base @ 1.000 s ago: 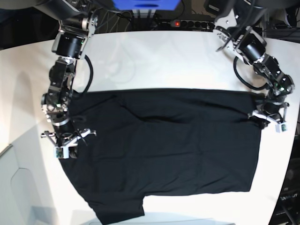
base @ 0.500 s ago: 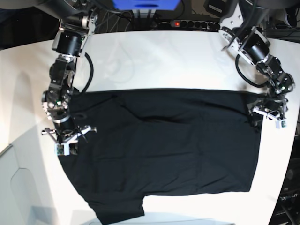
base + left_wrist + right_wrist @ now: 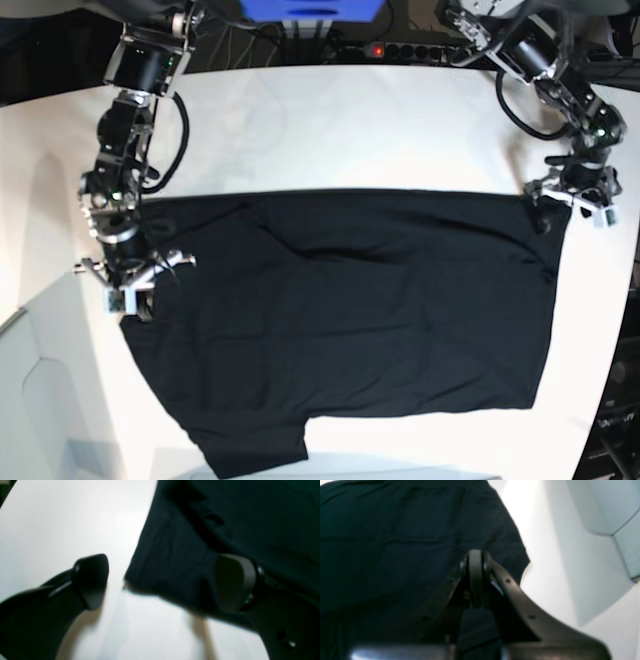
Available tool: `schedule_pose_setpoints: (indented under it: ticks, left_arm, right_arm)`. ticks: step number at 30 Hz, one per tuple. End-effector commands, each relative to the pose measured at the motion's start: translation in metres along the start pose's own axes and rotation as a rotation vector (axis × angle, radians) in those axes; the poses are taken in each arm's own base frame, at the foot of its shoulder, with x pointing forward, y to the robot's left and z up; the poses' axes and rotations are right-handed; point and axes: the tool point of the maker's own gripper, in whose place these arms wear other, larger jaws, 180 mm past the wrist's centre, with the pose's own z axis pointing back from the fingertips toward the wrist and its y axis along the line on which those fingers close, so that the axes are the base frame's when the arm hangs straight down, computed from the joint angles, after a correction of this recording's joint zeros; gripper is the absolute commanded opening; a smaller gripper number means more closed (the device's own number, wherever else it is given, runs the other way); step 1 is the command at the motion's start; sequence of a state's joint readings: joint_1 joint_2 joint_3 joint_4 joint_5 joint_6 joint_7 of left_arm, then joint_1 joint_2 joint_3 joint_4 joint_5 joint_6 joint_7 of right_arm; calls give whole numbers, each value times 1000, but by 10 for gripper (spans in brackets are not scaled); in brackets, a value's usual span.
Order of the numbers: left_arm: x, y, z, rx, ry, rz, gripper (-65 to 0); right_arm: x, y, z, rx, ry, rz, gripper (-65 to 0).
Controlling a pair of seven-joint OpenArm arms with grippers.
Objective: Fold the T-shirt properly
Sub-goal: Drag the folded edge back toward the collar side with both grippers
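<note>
1. Large black short-sleeved cloth T-shirt [image 3: 350,320]: spread flat, plain side up, across the middle and near half of the white surface [image 3: 350,130]; its far edge runs straight from side to side, and one sleeve [image 3: 255,455] juts toward the near edge of the surface
2. Shallow creases [image 3: 330,250] cross the upper middle of the cloth; the rest lies smooth
3. Left claw [image 3: 160,582]: jaws wide apart and holding nothing; in the left wrist view one dark finger [image 3: 91,580] stands over bare surface, the other [image 3: 235,582] over the cloth, with the corner of the T-shirt [image 3: 175,562] lying between them
4. In the base view the left claw [image 3: 572,195] sits at the far corner of the T-shirt, on that view's right side
5. Right claw [image 3: 475,580]: jaws pressed together, seen edge-on in the right wrist view above a rounded edge of the T-shirt [image 3: 420,542]; whether any cloth is pinched between them cannot be told
6. In the base view the right claw [image 3: 128,285] sits at the cloth's edge on that view's left side
7. A pale grey angular panel [image 3: 615,512] lies beyond the surface's edge in the right wrist view
8. A black power strip [image 3: 395,48] with a red light and a blue box [image 3: 310,10] stand behind the far edge of the surface
</note>
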State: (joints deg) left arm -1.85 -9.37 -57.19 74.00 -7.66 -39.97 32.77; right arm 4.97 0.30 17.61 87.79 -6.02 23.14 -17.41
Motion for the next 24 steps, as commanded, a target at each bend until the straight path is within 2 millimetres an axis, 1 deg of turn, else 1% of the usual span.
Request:
schedule_pose_setpoints:
  ticks: [1,4,8,11,16,19,20,22,24]
  left_arm:
    - [20,3,1,-6,-64,5,0]
    - [18,6,-2,-11,-60,20,0]
    - [13,4,-6,-21,-46,40,0]
    - [19,2,-10,-24,-58,47,0]
    - [19,0,-11,-29,-61,53,0]
    - [17,-2,-11,-33,-58,56,0]
    - [14,-2,-12,-35,-53,62,0]
    - [6,-2,-15,-39,-33,80,0]
    - [-2,-1,-17,-42,-14,95,0]
  right_arm:
    - [17,-4,2,-6,-58,8,-650]
    - [11,-3,6,-6,-45,10,-650]
    - [1,-2,11,-3,-25,13,-650]
    - [0,-4,14,-6,-23,22,-650]
    - [1,-13,22,-23,-27,47,-650]
    - [-2,-31,27,-71,-21,31,-650]
    - [-3,-35,28,-82,-19,27,-642]
    - [-8,-45,31,-107,-8,17,-588]
    - [-18,-54,36,-132,24,7,-523]
